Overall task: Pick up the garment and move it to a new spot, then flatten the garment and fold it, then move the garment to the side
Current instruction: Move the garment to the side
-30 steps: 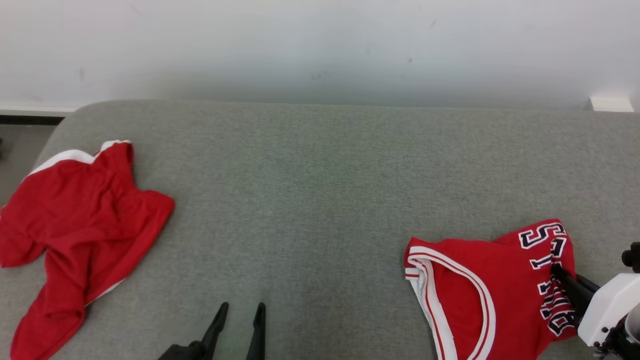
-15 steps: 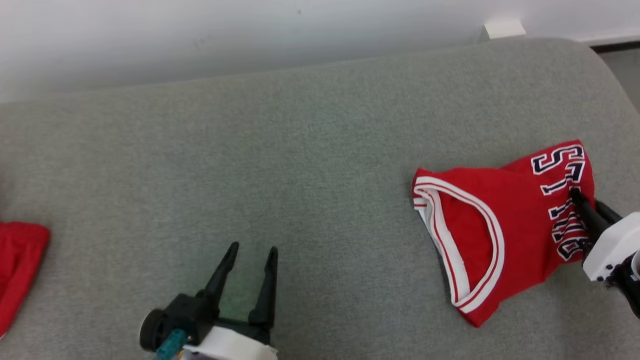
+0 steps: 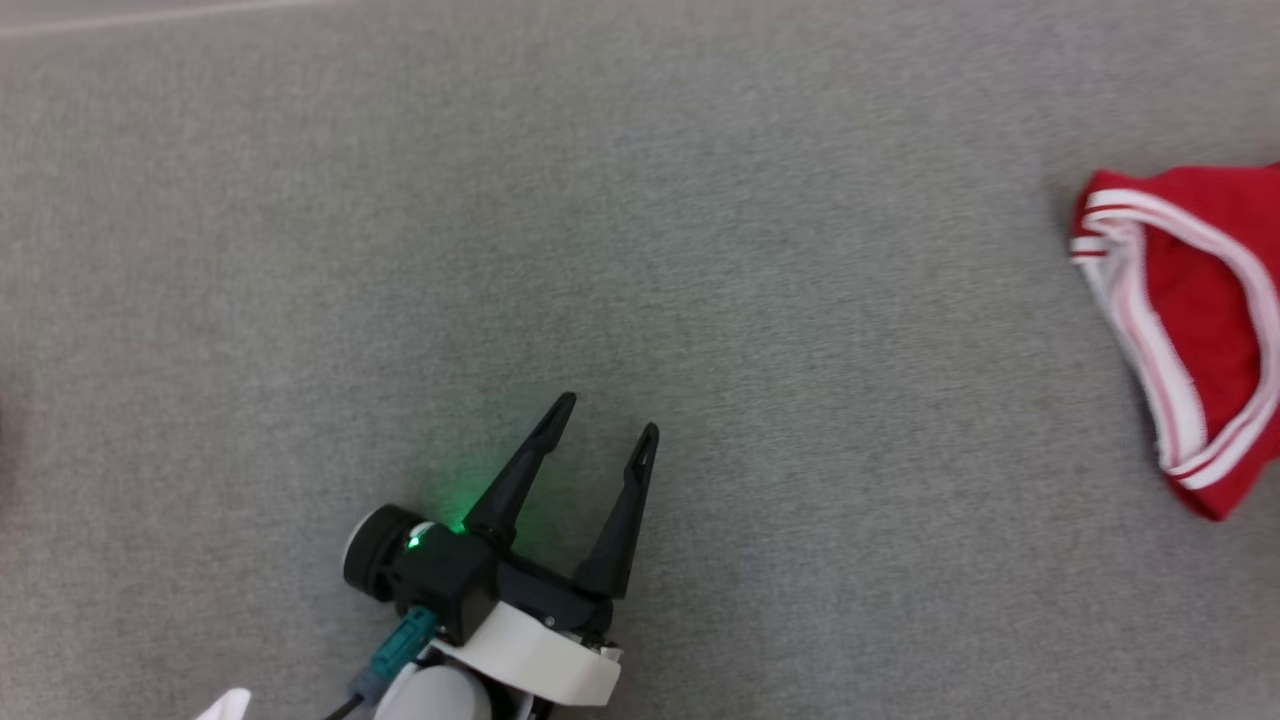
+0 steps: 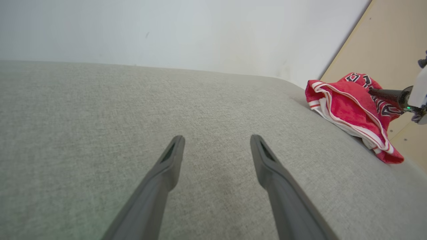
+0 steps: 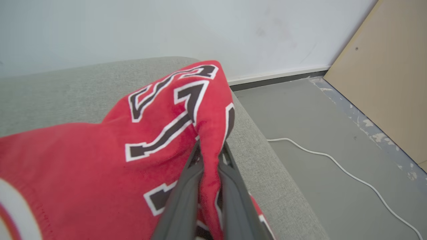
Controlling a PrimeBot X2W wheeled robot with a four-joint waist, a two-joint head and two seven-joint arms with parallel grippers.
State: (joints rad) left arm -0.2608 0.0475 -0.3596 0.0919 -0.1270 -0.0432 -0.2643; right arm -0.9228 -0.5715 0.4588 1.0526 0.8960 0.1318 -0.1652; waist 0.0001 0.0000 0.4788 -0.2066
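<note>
Since a second ago the head camera has swung. The left gripper [image 3: 609, 413] is spread and empty over the grey cushion [image 3: 700, 250]. Rightward, the red garment [image 3: 1200, 320] lies by the cushion's edge, one fold pinched by the right gripper [image 5: 211, 144]. That thin pinch might slip. Its dark lettering [image 5: 166, 110] is too folded to read.

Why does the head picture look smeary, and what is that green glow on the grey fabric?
Head view: soft all over, probably motion blur; the green is a lamp on the left tool lighting the cushion. Left wrist view: sharp, evenly lit. Right wrist view: jersey crisp, right tool blurry.
</note>
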